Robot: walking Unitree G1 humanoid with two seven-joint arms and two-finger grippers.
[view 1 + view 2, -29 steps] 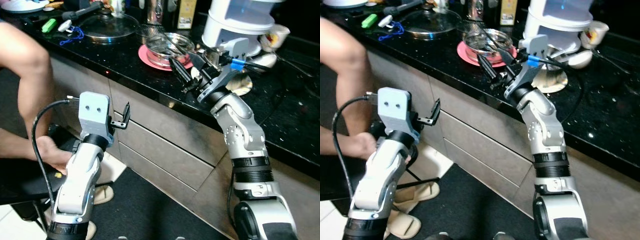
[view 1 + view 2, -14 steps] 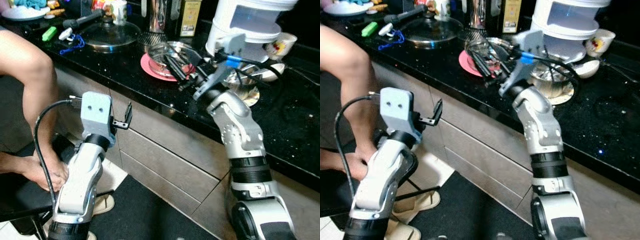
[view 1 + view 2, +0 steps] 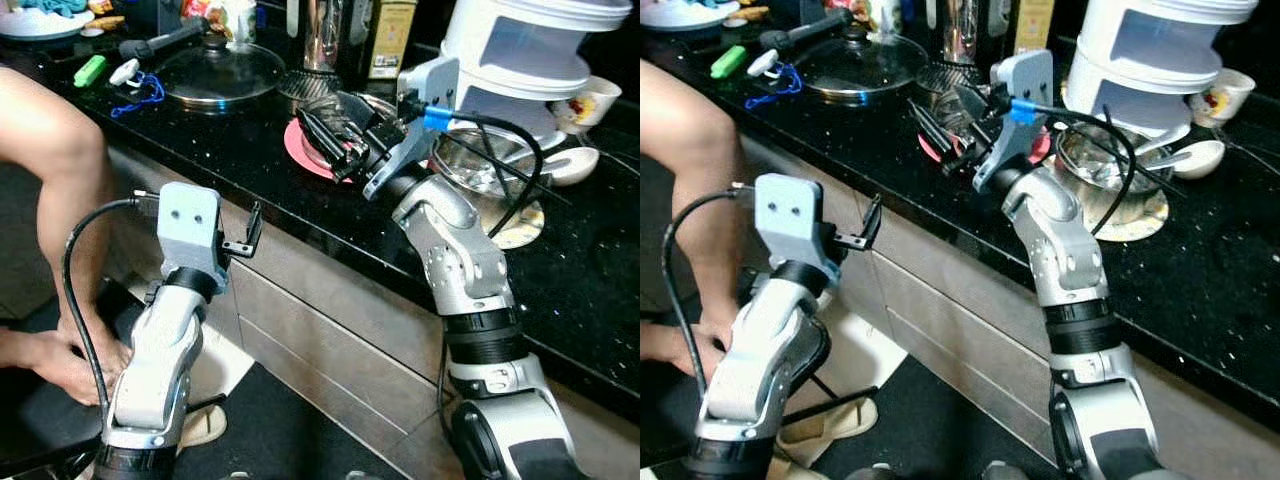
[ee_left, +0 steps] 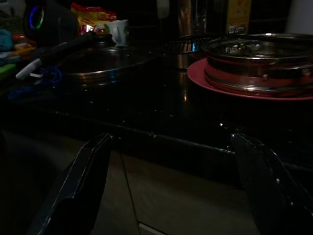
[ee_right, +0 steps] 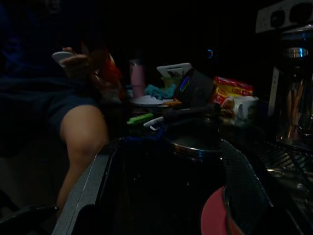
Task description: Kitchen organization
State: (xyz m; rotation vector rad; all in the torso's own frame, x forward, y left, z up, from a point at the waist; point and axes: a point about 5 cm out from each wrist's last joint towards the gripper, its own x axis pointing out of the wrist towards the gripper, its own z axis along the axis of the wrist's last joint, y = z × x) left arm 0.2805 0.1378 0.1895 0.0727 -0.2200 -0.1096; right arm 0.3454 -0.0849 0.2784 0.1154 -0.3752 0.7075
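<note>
Right claw [image 3: 330, 135] is held with its black fingers apart over the round pink plate [image 3: 300, 145] carrying a shallow glass-and-steel dish [image 4: 254, 61] on the black speckled table [image 3: 230, 130]. Left claw [image 3: 250, 232] is held spread at about table-top height, just in front of the table edge. A careless descent could tip the dish off its plate.

Pink plate [image 3: 300, 150], black speckled counter [image 3: 230, 125]
</note>
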